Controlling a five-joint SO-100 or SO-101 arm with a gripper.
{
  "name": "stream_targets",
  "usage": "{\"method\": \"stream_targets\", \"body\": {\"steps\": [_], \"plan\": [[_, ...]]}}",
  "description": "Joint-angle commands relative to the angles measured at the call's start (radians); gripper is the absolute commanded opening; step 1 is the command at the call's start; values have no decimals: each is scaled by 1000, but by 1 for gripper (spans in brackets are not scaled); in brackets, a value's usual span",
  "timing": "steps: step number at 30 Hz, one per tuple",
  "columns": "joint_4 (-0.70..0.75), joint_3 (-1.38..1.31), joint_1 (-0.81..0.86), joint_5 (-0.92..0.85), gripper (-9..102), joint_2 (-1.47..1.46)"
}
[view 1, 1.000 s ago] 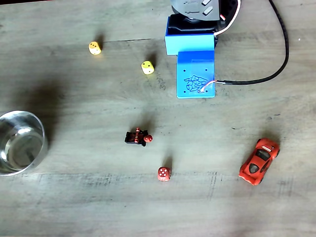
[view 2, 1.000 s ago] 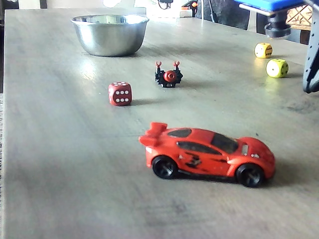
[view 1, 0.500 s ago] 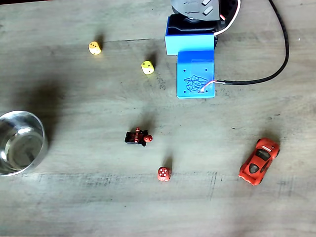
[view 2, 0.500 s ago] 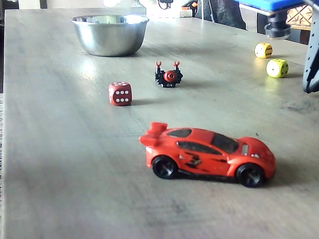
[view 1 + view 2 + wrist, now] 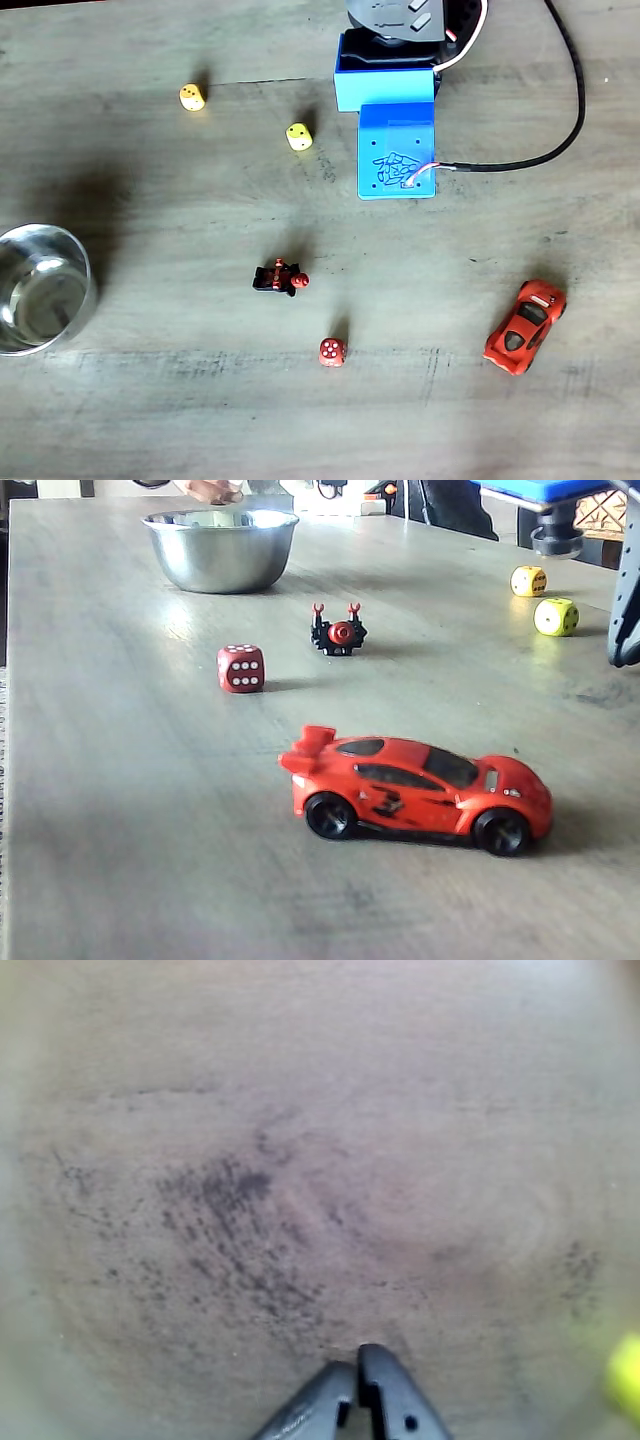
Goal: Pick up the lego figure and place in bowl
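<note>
The lego figure (image 5: 280,277) (image 5: 338,633), black with a red head, lies on the wooden table near its middle. The shiny steel bowl (image 5: 86,272) (image 5: 220,562) stands at the left edge in a fixed view, well apart from the figure. In the wrist view my gripper (image 5: 357,1365) enters from the bottom edge, its dark fingertips pressed together over bare, speckled table. Nothing is held. The blue arm (image 5: 396,150) sits folded at the top of a fixed view, up and right of the figure.
A red die (image 5: 333,351) (image 5: 241,668) lies close to the figure. A red toy car (image 5: 525,326) (image 5: 420,790) is parked further right. Two yellow dice (image 5: 192,97) (image 5: 299,136) lie left of the arm. A black cable (image 5: 560,140) runs right. A hand (image 5: 212,488) shows behind the bowl.
A person's hand has come into view behind the bowl. The arm, the figure and the other things have not moved.
</note>
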Motion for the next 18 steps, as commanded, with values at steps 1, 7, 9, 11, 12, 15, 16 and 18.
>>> {"method": "stream_targets", "body": {"steps": [1,7,9,11,12,15,16,18], "plan": [[48,69,0,3,0,18],[48,69,-2,3,0,18],[48,69,-5,3,0,18],[48,69,-5,-6,0,18],[40,69,-5,-9,0,18],[37,66,-6,-11,0,18],[35,63,-6,-11,0,18],[34,52,-6,-11,0,18]]}}
